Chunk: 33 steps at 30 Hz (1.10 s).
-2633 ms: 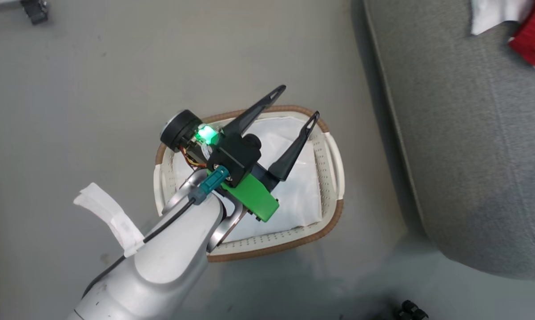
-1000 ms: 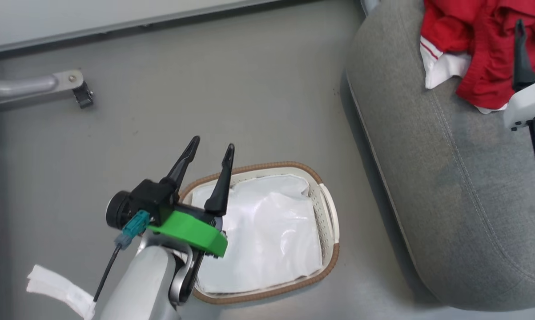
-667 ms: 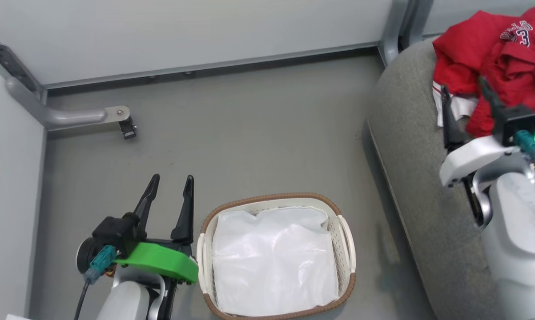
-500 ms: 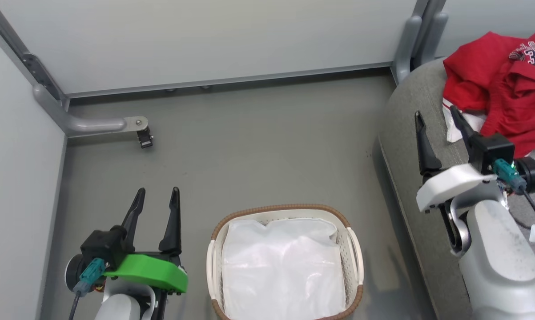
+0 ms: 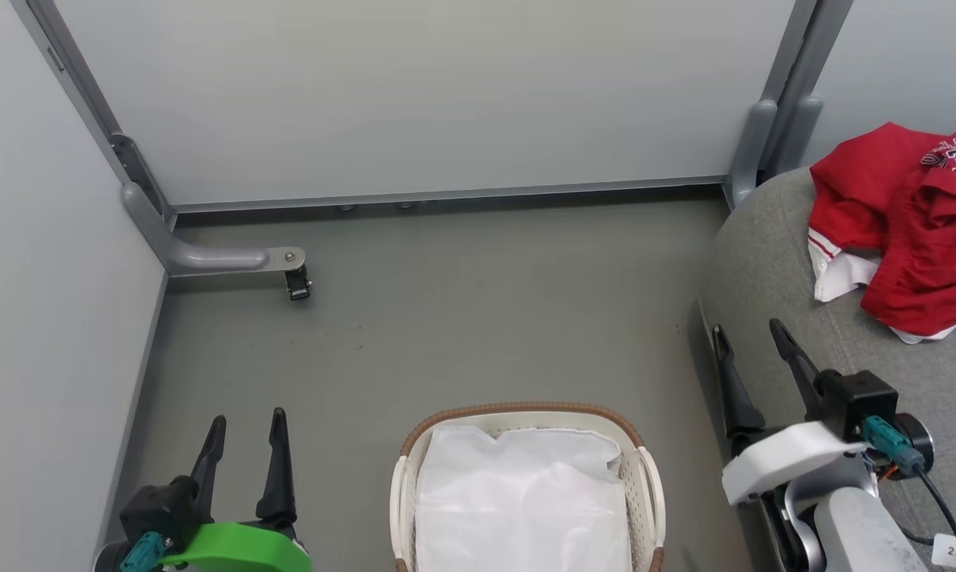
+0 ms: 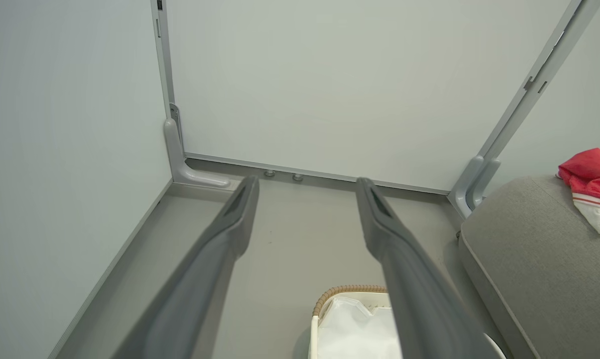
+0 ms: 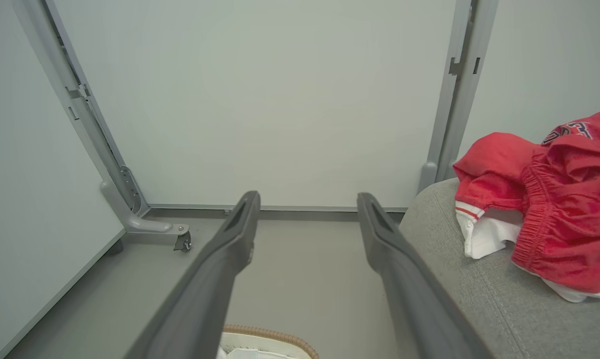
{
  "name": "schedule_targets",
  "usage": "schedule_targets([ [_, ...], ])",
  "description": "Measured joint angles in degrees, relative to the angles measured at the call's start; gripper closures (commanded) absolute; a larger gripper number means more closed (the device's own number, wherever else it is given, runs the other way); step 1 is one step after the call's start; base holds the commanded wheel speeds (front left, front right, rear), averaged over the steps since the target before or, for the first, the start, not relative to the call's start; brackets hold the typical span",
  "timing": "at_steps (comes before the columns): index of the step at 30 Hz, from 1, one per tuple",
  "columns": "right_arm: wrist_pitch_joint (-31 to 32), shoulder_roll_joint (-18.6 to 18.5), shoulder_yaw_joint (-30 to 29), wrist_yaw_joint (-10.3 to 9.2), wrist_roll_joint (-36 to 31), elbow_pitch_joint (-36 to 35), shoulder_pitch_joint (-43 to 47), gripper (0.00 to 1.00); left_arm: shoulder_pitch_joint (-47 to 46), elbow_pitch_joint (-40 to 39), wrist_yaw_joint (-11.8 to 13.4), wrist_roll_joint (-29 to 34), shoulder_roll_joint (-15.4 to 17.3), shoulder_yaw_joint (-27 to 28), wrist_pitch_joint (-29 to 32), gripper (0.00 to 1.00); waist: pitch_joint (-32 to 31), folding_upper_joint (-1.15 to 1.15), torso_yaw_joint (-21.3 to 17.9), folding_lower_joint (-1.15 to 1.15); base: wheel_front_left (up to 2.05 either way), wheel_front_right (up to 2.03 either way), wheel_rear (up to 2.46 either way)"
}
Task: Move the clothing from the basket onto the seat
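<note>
The red clothing (image 5: 915, 218) with white trim lies bunched on the grey seat (image 5: 772, 270) at the right; it also shows as the red clothing (image 7: 549, 219) on the seat (image 7: 459, 279), and as clothing (image 6: 591, 182) on the seat (image 6: 529, 259). The cream basket (image 5: 648, 492) with a brown rim stands on the floor at bottom centre, holding just a plain white sheet (image 5: 525, 508). My left gripper (image 5: 245, 423) is open at the lower left, left of the basket. My right gripper (image 5: 748, 330) is open at the lower right, over the seat's front edge, with nothing between its fingers.
Pale partition walls close the area on the left and at the back. A grey bracket with a small black caster (image 5: 296, 283) sits on the floor at the back left. A grey post (image 5: 752, 151) stands beside the seat's far corner.
The head camera has tilted up, so the whole picture shifted. Both arms pulled back and low to the picture's lower corners; the left gripper stayed open, the right one opened, and both held nothing.
</note>
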Motion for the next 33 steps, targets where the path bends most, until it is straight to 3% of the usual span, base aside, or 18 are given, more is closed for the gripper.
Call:
schedule_targets([
  [8,0.0,0.0,-0.7,0.0,0.2,-1.8,3.8,0.0,1.6,-0.5,0.2,-1.0,-0.1,-0.1,0.0,0.0,-0.4,0.0,-0.4,0.0,0.0,0.0,0.0],
  [33,0.0,0.0,-0.5,0.0,0.4,-1.3,3.9,0.0,1.9,-1.6,1.3,-2.3,-0.2,-1.8,0.0,0.0,0.5,0.0,0.0,0.0,0.0,0.0,0.0],
])
